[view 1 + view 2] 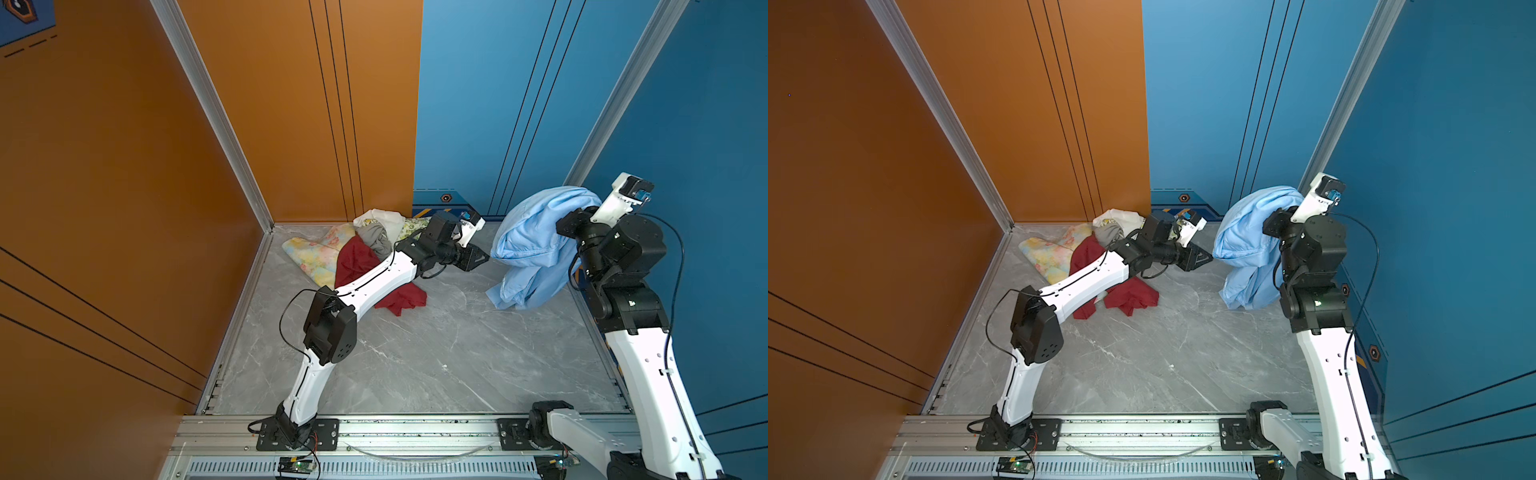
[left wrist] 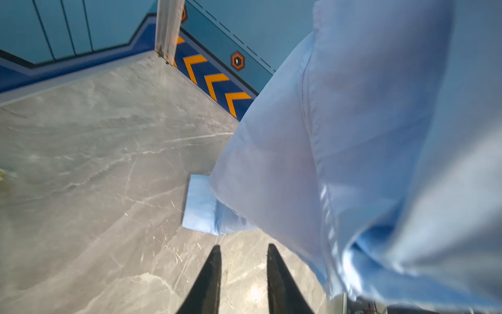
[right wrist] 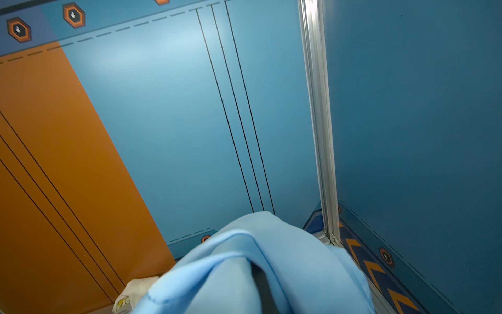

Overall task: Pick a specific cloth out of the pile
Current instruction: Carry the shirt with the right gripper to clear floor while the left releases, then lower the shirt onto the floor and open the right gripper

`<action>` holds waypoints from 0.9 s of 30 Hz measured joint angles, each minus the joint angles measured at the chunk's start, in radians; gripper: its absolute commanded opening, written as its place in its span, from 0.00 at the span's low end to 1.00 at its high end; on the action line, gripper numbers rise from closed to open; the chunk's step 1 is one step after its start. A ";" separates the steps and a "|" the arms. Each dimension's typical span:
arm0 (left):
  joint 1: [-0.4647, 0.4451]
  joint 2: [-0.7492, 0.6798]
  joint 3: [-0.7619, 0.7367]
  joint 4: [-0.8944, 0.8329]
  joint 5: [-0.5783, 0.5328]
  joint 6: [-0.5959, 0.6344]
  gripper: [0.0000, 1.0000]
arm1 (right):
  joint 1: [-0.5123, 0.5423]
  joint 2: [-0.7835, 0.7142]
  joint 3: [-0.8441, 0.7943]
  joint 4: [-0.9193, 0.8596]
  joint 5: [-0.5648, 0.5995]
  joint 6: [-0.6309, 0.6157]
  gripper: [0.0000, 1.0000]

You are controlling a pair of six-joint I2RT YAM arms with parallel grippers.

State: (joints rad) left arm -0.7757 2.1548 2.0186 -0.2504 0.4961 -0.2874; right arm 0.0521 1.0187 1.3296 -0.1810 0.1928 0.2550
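The cloth (image 1: 528,241) is being held up at the table's (image 1: 415,353) far right corner by the clamped right gripper (image 3: 262,282) (left gripper (image 2: 244,248) slightly parted, empty, just beside it).

Top views overlook table (image 1: 415,353); wrist views close-up.

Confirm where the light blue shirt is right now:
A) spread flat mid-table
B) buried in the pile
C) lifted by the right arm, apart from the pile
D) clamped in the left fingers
C: the light blue shirt hangs bunched over the right fingers, well apart from the pile in the far corner. The left fingers stand apart with nothing between them.
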 measured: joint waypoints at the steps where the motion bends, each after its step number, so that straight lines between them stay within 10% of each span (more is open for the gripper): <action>1: -0.008 -0.002 -0.018 0.006 0.002 0.003 0.30 | 0.000 -0.020 -0.042 -0.010 0.010 0.010 0.00; 27: 0.107 -0.083 -0.185 0.071 -0.051 0.037 0.33 | -0.012 0.056 -0.658 -0.068 0.121 0.350 0.00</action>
State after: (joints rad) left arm -0.6685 2.0720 1.8336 -0.1799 0.4450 -0.2504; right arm 0.0402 1.0752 0.6716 -0.2493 0.3134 0.6048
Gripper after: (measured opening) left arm 0.325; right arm 0.048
